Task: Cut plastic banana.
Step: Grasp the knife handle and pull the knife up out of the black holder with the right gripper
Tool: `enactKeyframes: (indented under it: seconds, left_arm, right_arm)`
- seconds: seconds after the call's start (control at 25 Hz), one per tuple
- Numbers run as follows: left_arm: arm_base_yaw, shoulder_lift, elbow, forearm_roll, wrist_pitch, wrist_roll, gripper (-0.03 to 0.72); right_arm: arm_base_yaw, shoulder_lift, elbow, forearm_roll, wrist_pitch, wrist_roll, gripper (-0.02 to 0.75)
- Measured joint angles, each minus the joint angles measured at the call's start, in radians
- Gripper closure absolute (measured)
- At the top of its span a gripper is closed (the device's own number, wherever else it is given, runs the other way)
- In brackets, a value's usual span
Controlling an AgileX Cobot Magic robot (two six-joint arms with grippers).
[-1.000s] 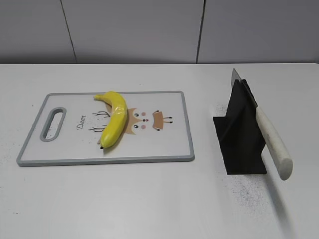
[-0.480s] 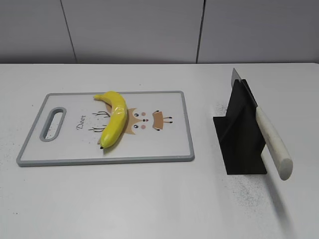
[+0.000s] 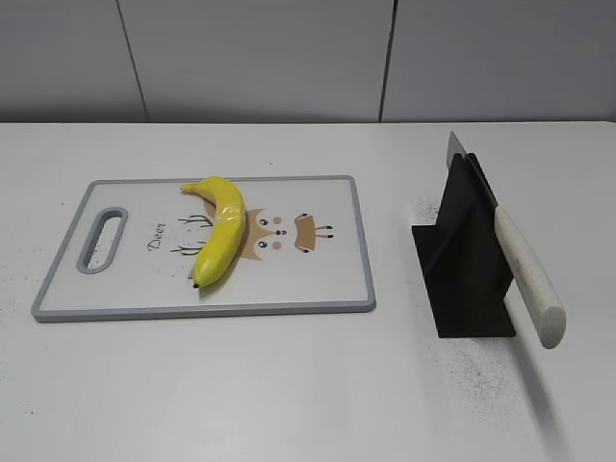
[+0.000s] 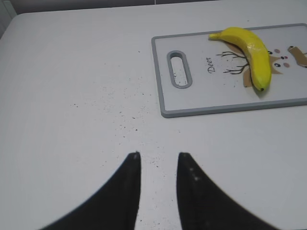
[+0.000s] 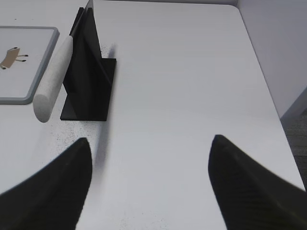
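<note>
The yellow plastic banana lies whole on the white cutting board, near its middle. It also shows in the left wrist view at the top right. My left gripper hangs over bare table left of the board, its jaws a narrow gap apart and empty. My right gripper is wide open and empty over bare table, right of the knife stand. A knife with a white handle rests in a black stand. Neither gripper shows in the exterior view.
The board has a grey rim and a handle slot at its left end. The knife handle juts toward the front of the stand. The table's right edge is close to my right gripper.
</note>
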Motion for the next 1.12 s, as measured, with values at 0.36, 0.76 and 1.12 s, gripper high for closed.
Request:
enactKeyframes:
  seconds: [0.36, 0.76, 1.12]
  left_arm:
    - [0.0, 0.0, 0.0, 0.015, 0.0, 0.0, 0.088]
    - [0.0, 0.0, 0.0, 0.015, 0.0, 0.0, 0.063]
    - [0.0, 0.0, 0.0, 0.015, 0.0, 0.0, 0.093]
  right_arm:
    - [0.0, 0.0, 0.0, 0.0, 0.001, 0.0, 0.167]
    - [0.0, 0.298, -0.129, 0.024, 0.123, 0.0, 0.166]
    - [0.0, 0.574, -0.276, 0.059, 0.174, 0.028, 0.166]
